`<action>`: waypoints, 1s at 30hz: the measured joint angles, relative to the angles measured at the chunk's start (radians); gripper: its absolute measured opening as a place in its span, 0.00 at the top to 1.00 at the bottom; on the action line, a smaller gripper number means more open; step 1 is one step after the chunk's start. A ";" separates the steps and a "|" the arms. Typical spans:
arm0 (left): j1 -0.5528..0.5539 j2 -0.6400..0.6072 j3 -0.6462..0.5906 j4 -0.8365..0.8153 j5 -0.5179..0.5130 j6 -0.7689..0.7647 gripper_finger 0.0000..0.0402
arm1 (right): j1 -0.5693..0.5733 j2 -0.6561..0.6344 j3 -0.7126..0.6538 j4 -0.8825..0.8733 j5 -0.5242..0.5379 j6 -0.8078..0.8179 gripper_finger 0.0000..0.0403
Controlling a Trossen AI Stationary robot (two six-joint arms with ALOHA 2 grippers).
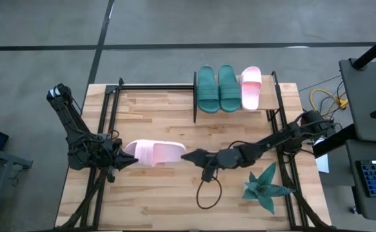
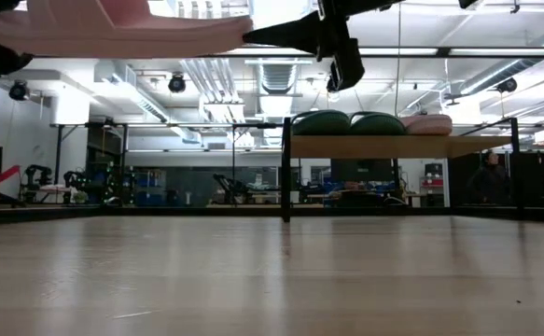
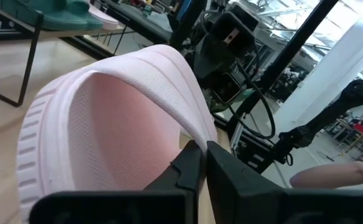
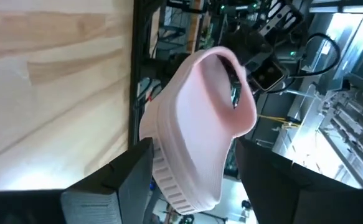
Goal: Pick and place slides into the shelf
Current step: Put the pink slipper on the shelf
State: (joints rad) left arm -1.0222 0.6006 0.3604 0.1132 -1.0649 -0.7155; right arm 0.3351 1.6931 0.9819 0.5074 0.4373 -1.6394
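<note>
A pale pink slide [image 1: 154, 153] hung in the air above the middle of the wooden surface [image 1: 155, 200], lying level between the two arms. The left gripper [image 1: 127, 159] was pinched fully shut on one end of it; the left wrist view showed the two dark fingers [image 3: 187, 167] pressed together over the edge of the ribbed strap. The right gripper [image 1: 189, 156] sat at the slide's other end with its jaws spread wide, one to each side of the foam without clamping it, as the right wrist view showed with the pink slide [image 4: 197, 124] standing between the two dark fingers [image 4: 134, 168]. In the low view the slide [image 2: 122, 33] was well clear of the surface, near the top of the frame. On the shelf [image 1: 268, 111], at the far side of the surface, three other slides lay side by side: two dark teal slides [image 1: 217, 88] touching each other, and a second pink slide [image 1: 251, 87] just beside them on the right. A teal spiky plant [image 1: 265, 188] stood near the right front corner of the surface, and a loop of black cable [image 1: 208, 193] hung below the right arm.
</note>
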 joint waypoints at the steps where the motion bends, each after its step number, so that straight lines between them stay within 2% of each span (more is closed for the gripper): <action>1: 0.000 0.000 0.003 0.001 0.000 0.000 1.00 | 0.000 0.000 0.005 -0.019 0.013 -0.005 0.46; 5: 0.002 -0.007 0.004 0.001 0.004 0.000 1.00 | 0.001 -0.004 0.013 -0.111 0.095 -0.047 0.46; 11: 0.002 -0.015 0.005 0.008 0.008 0.003 1.00 | 0.005 -0.009 0.013 -0.111 0.168 -0.078 0.46; 20: 0.002 -0.013 0.005 0.015 0.005 0.016 1.00 | 0.005 -0.010 0.012 -0.105 0.140 -0.090 0.49; 26: 0.002 -0.011 0.005 0.015 0.004 0.024 1.00 | 0.005 -0.010 0.017 -0.106 0.108 -0.096 0.57; 30: 0.002 -0.012 0.005 0.016 0.003 0.034 1.00 | 0.005 -0.010 0.034 -0.105 0.113 -0.093 0.65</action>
State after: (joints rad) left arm -1.0203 0.5888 0.3656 0.1287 -1.0620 -0.6813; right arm 0.3401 1.6833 1.0159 0.4026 0.5505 -1.7329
